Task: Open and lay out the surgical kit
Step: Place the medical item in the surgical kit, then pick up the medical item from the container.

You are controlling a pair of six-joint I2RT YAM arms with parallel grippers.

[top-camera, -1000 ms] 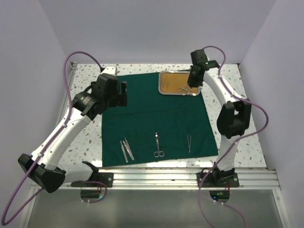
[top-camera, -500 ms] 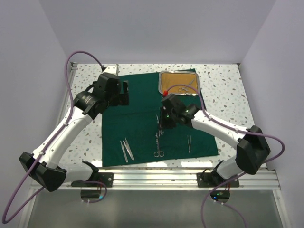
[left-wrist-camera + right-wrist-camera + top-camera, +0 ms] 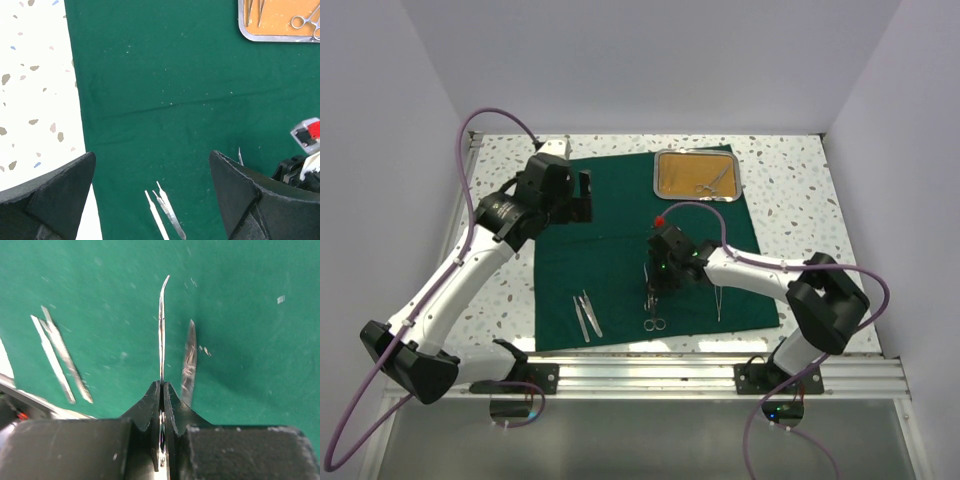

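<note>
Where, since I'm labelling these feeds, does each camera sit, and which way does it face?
Top external: above and behind the bases, looking down at the dark green cloth wrap and rounded-corner steel tray; both arms show, left gripper and right gripper.
Left wrist: on the left arm, looking down at the cloth between its open black fingers.
Right wrist: on the right arm, looking along its shut fingers, which pinch a thin silver instrument.
Shared: all three show two slim silver tools side by side on the cloth.

Free: bare cloth [image 3: 605, 250] centre-left; table [image 3: 790, 190] right of tray [image 3: 675, 178].
Blocked: right arm [image 3: 750, 268] across the cloth's near right, right gripper [image 3: 161, 387] clamping steel instrument [image 3: 161, 330] beside scissors [image 3: 653, 322]; tweezers [image 3: 586, 316] near edge; left gripper [image 3: 580, 196] far-left.
</note>
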